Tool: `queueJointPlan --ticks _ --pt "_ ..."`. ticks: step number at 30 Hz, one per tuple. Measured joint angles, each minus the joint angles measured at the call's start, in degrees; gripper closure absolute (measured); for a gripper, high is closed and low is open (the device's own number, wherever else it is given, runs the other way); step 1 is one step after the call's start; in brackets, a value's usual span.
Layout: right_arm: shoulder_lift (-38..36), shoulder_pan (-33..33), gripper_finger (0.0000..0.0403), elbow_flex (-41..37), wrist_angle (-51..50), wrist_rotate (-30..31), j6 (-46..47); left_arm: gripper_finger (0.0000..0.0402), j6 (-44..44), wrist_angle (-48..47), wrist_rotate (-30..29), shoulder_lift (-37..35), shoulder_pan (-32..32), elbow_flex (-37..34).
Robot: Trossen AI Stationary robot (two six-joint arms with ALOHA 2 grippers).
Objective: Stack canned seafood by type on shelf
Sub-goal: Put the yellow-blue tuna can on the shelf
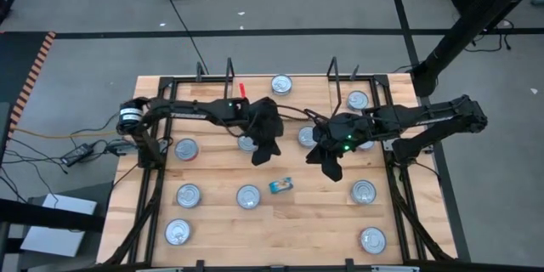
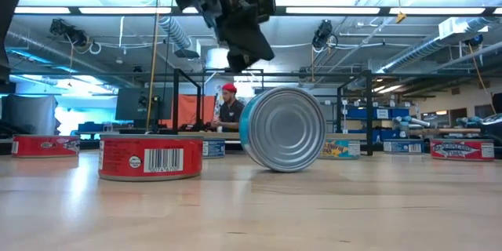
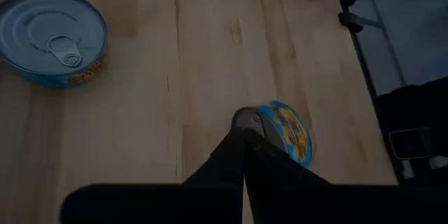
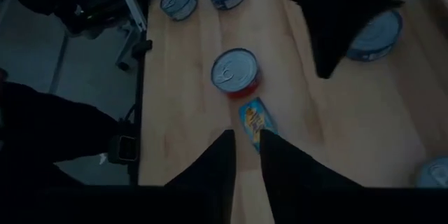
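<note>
nearest the low camera, a red-labelled tin point(image 2: 150, 157) lies flat, and just past it at 2 o'clock a teal tin point(image 2: 282, 129) stands on its edge, silver end showing. the high view shows it point(image 1: 280, 185) mid-board, apart from both grippers. left gripper point(image 1: 262, 155) hovers at its 11 o'clock; its wrist view shows the fingers point(image 3: 241, 155) pressed together, empty. right gripper point(image 1: 331, 168) hangs at 3 o'clock, fingers point(image 4: 225, 155) slightly parted, empty. farther tins point(image 1: 281, 83) lie flat between the shelf's black uprights point(image 1: 229, 70).
</note>
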Motion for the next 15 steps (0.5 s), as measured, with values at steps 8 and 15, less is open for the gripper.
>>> queueJointPlan --ticks 8,15 --pt "2.4 0.0 0.0288 0.0 1.0 2.7 -3.1 0.0398 -4.8 11.3 -4.2 -7.4 -1.4 -10.3" --pt "9.3 0.3 0.0249 0.0 1.6 0.2 -7.7 0.0399 -6.1 15.2 -10.9 -16.1 -3.1 -16.4"
